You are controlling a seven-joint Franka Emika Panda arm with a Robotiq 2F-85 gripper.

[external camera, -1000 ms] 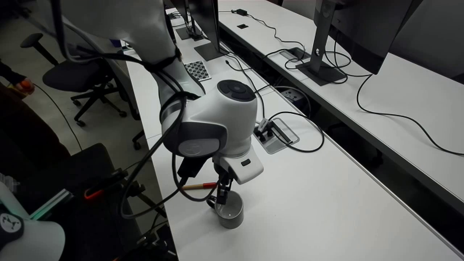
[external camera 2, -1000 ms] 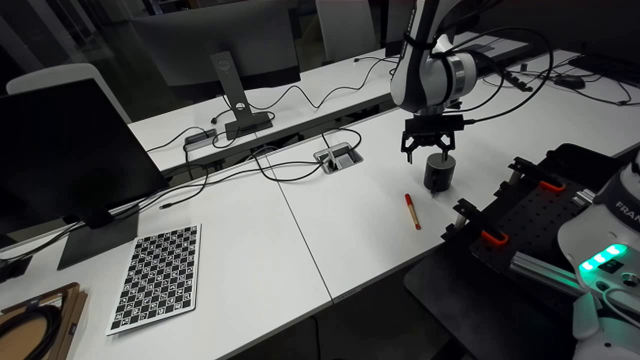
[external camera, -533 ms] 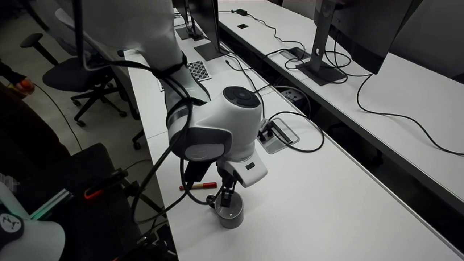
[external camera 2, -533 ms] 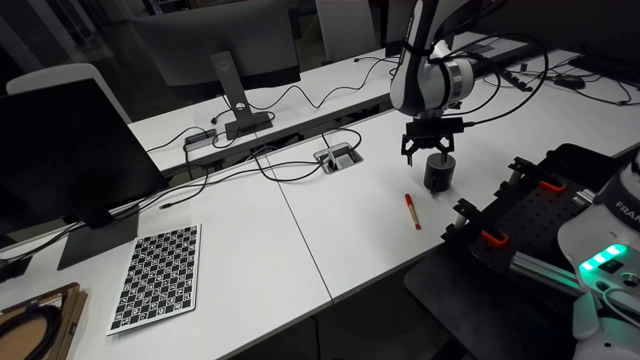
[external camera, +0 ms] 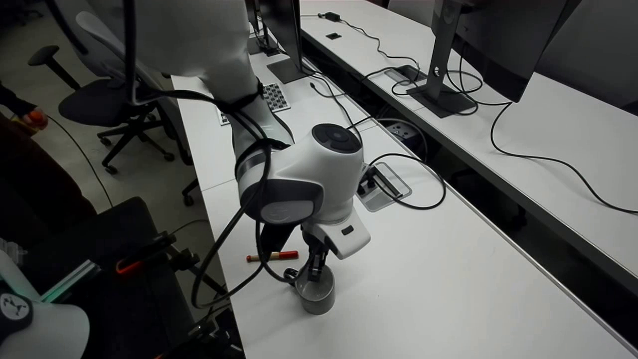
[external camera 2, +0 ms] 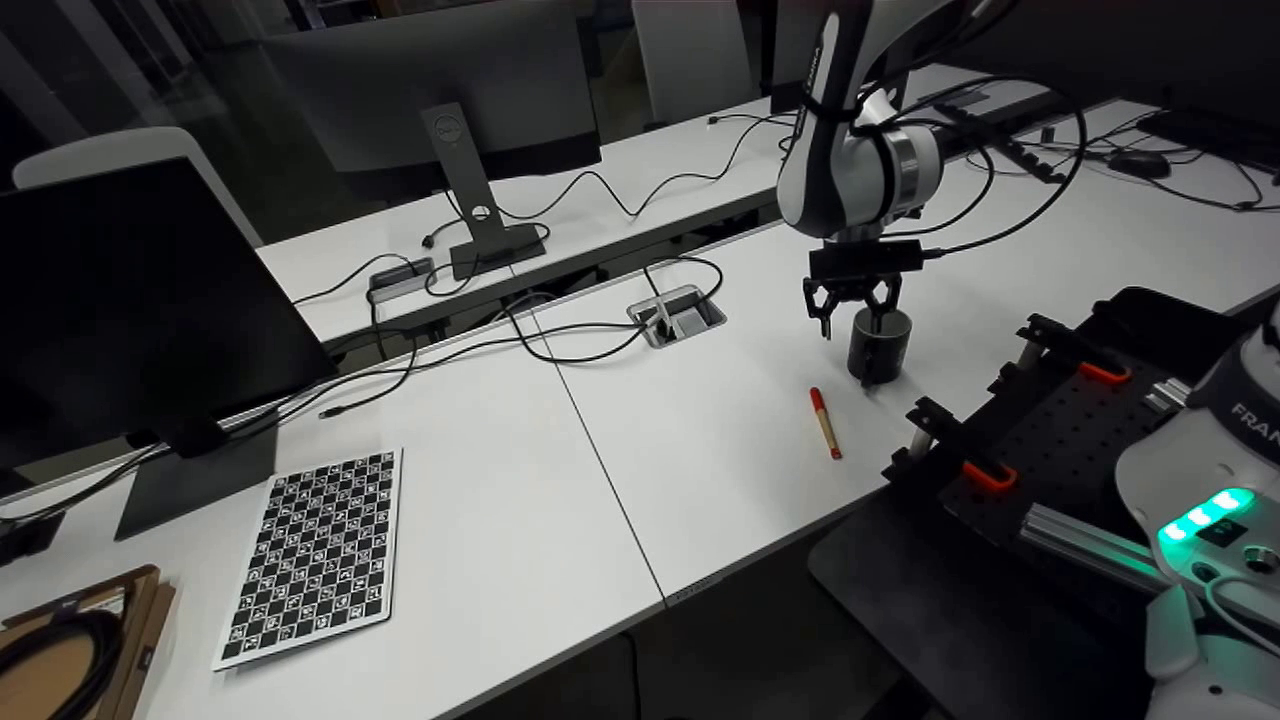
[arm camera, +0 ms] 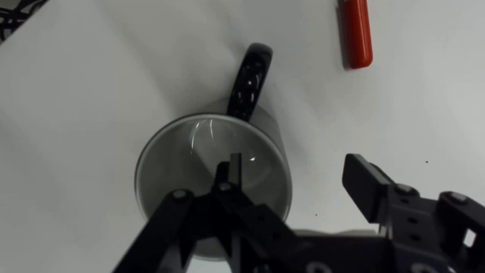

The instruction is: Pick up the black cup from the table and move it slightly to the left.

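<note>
The black cup (external camera: 319, 302) stands upright on the white table (external camera: 423, 299); it also shows in an exterior view (external camera 2: 893, 350). In the wrist view the cup (arm camera: 166, 167) shows its grey inside, its dark handle pointing up. My gripper (external camera 2: 851, 328) points down at the cup; it also shows in the wrist view (arm camera: 295, 174). One finger (arm camera: 235, 168) is over or inside the cup's mouth. The other finger (arm camera: 365, 185) is outside, beyond the rim. The jaws stand apart with the cup's wall between them, and a gap shows on both sides of the wall.
A red and tan pen (external camera 2: 825, 422) lies near the cup's handle side. A recessed socket box (external camera 2: 685, 318) with cables is further back. A checkered board (external camera 2: 320, 555) and monitor (external camera 2: 150, 300) stand along the table. Black mounts (external camera 2: 950, 440) edge the robot's base.
My gripper has shifted a little lower, and the gap between its fingers looks narrower. The cup has not moved.
</note>
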